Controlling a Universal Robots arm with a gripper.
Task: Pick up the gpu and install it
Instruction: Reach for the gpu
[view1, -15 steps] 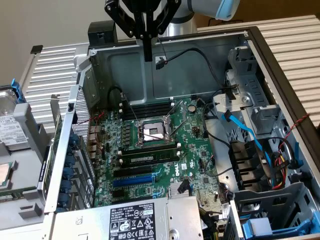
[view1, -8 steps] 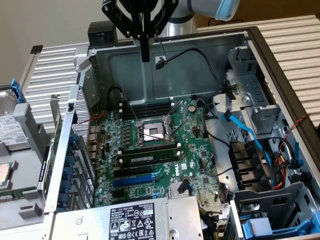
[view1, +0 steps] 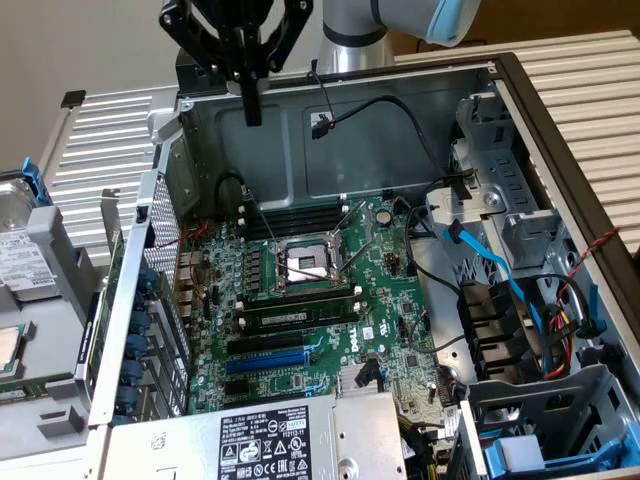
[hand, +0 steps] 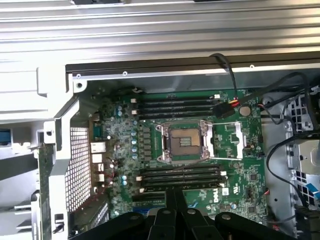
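Note:
The gpu stands upright in the holder to the left of the case. My black gripper (view1: 253, 112) hangs high above the back wall of the open computer case (view1: 340, 140), its two fingers pressed together and pointing down with nothing between them. In the wrist view the gripper (hand: 175, 197) is over the green motherboard (hand: 120, 130), near the memory slots (hand: 180, 175) beside the open CPU socket (hand: 184, 142). In the exterior view the motherboard (view1: 390, 300) lies flat in the case, with blue and black expansion slots (view1: 265, 360) near its front edge.
A silver power supply box (view1: 265, 440) with a black label sits at the front of the case. Black cables and a blue cable (view1: 490, 260) run by the drive cage (view1: 500, 180) at the exterior view's right. Loose drive parts (view1: 20, 270) lie at its left.

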